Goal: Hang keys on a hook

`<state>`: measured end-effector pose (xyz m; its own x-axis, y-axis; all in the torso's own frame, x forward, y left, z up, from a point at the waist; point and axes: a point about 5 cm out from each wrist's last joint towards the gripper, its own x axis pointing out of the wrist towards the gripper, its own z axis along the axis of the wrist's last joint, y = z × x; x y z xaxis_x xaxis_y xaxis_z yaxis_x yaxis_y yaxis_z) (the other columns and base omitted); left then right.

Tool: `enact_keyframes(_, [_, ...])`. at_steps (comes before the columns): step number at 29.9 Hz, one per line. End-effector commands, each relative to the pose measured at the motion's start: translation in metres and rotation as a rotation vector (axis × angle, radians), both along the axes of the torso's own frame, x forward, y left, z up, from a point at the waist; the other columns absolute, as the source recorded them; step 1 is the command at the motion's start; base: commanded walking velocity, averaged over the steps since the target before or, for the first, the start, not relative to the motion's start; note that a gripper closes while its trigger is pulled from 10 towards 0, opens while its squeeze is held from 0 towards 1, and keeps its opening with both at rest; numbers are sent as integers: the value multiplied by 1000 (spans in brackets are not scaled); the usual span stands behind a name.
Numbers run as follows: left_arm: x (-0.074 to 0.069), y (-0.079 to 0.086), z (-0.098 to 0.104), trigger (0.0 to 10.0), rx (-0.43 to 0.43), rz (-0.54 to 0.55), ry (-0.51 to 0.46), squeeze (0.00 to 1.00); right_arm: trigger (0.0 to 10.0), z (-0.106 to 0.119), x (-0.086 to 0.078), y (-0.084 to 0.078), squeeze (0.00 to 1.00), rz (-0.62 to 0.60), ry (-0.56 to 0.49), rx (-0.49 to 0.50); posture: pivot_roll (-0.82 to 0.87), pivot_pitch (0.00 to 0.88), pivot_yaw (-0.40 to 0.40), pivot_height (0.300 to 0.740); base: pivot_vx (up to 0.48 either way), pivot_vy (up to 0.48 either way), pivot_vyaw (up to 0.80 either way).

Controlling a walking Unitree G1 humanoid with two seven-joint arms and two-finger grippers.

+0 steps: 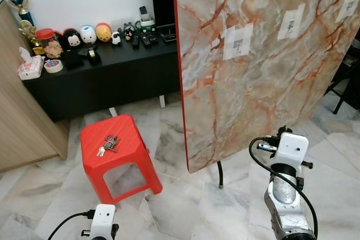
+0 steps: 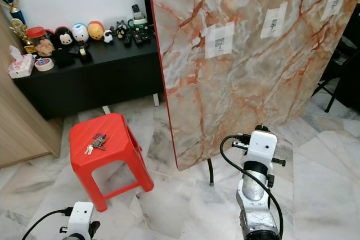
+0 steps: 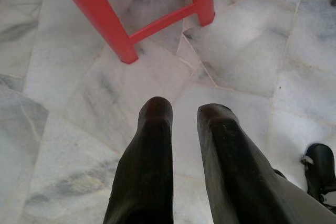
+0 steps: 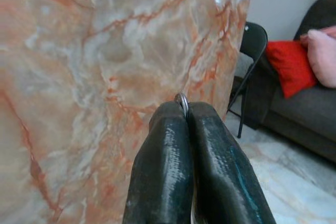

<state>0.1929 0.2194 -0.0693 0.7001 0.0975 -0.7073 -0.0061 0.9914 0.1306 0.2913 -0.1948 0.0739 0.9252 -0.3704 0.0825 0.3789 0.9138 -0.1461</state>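
A bunch of keys [image 1: 108,144] lies on top of a red plastic stool [image 1: 126,158]. A large marble-patterned board [image 1: 264,60] stands upright to its right, with three white patches that each carry a small hook [image 1: 238,43] [image 1: 291,25] [image 1: 349,7]. My right gripper [image 4: 186,109] is raised close to the board's face, shut on a thin metal key ring [image 4: 182,99] that peeks out between the fingertips. What hangs from the ring is hidden. My left gripper [image 3: 184,114] hangs low above the floor beside the stool's legs, fingers slightly apart and holding nothing.
A black low cabinet [image 1: 112,77] against the back wall holds toys, remotes and a tissue box [image 1: 30,67]. A wooden panel [image 1: 22,116] stands at the left. A black folding chair [image 4: 252,51] and a grey sofa with a red cushion [image 4: 291,64] are right of the board.
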Motion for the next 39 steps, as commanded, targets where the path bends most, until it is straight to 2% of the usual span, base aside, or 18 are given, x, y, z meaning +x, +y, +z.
enact_keyframes(1, [-2,5,-1,10000,0,15,17,0,10000,3,-1,2,0,12,-2,-22,-79,0,38,740,281,0,0])
enact_keyframes(20, [0,-1,-1,10000,-13,15,5,0,10000,11,5,9,0,46,2,5,-79,0,31,740,335,0,0])
enact_keyframes(31, [-3,-3,-3,10000,-16,16,10,0,10000,12,7,12,0,69,0,27,-75,0,30,740,346,0,0])
enact_keyframes(39, [-5,-2,-3,10000,-18,27,10,0,10000,21,10,21,0,156,-16,-47,-75,0,27,740,79,0,0])
